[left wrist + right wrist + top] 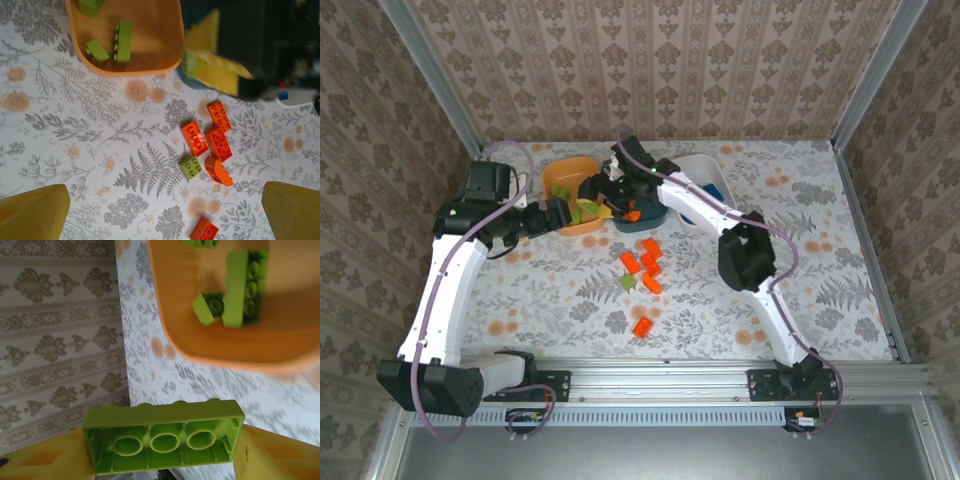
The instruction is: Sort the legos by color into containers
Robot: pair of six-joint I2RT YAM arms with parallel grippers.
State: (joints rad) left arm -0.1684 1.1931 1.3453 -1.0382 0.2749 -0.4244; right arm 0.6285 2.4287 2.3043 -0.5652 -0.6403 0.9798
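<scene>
**Green brick poised at the bowl's edge.** The right gripper [162, 455] has its jaws clamped on the short ends of a lime green brick [162, 440]. The brick's long axis runs straight across from one yellow jaw to the other, and its hollow underside faces the wrist camera.

Just below the jaws lies the orange bowl [290, 335]. Its rim shows a little beyond the held brick, which already hangs over the bowl's hollow. Other lime green bricks [242, 290] lie inside, so this bowl looks to be the home for green. On that reading, the coming move is a release into the bowl.

From above, the dark teal bowl [645, 222] sits just beside the orange one, with the white bowl [712, 172] beyond it.

The left gripper [162, 212] hovers with its jaws wide apart and nothing between them, looking down on the loose bricks. Four orange bricks [218, 144] cluster together with a small lime green brick [190, 167] just beside them. A fifth orange brick [204, 231] lies a little apart, nearer the jaws. The free left arm seems better placed for these.
</scene>
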